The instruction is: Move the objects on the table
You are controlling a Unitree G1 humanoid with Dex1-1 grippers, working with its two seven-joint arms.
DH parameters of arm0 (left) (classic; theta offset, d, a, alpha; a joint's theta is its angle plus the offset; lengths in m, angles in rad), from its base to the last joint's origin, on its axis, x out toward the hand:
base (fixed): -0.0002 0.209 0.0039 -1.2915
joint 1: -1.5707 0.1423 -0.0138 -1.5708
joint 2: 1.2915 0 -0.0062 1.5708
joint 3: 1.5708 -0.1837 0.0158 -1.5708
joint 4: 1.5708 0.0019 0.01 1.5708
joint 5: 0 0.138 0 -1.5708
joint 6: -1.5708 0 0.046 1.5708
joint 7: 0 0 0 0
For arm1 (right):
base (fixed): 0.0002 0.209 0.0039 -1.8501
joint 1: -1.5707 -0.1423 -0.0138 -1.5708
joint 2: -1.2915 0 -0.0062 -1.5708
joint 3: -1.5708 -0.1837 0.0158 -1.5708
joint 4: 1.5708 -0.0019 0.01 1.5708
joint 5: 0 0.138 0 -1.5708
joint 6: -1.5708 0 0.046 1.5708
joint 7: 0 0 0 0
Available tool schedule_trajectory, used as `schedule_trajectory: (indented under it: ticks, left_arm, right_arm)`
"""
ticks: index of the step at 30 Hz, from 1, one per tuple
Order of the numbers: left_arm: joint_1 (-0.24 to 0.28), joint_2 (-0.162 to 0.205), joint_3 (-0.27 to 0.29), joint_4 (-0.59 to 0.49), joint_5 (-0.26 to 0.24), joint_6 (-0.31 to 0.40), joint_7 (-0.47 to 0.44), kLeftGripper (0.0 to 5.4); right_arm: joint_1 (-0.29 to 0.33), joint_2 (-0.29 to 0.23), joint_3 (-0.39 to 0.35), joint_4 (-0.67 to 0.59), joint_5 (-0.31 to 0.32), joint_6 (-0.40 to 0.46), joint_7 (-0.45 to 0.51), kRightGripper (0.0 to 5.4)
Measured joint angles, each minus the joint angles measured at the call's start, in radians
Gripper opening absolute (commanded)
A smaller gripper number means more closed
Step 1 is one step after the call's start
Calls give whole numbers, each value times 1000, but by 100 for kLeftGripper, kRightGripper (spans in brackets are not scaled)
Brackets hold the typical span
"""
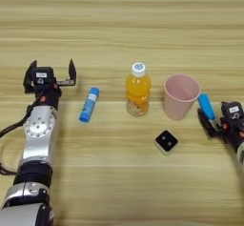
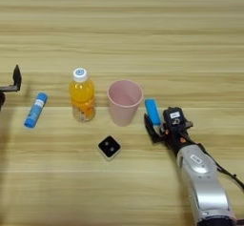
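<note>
My right gripper [image 2: 157, 125] at the flat blue bar, left one waiting.

My right gripper's two black fingers straddle the flat blue plastic bar [image 2: 152, 111], which lies just beside the pink plastic cup [image 2: 125, 101]; whether they pinch it yet I cannot tell. Left of the cup stands the small orange-drink bottle with white cap [image 2: 82, 95], the black dotted cube [image 2: 109, 147] nearer me. My left gripper [image 1: 51, 77] hovers spread wide and empty, the blue glue-stick tube [image 1: 89, 104] just to its right on the wood-grain table [image 1: 119, 25].

Table [image 1: 119, 25] matt light wood grain. Cup [image 1: 181, 96] matt pink plastic. Bottle [image 1: 138, 95] clear glossy plastic, white cap. Glue stick [image 1: 89, 104] smooth blue plastic. Arms silver metal, grippers black plastic.
</note>
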Motion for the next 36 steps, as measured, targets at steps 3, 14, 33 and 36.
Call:
schedule_trajectory:
  ticks: [3,14,33,36]
  left_arm:
    - [0,0,0,0,0,0,0,540]
    - [0,0,0,0,0,0,0,540]
    - [0,0,0,0,1,0,1,540]
    - [0,0,0,0,1,0,3,540]
  right_arm:
    - [0,7,-1,-22,18,52,0,335]
    - [2,10,3,-50,30,98,-4,212]
    - [57,9,-69,-115,41,142,-37,141]
    - [65,9,-90,-122,46,150,-51,141]
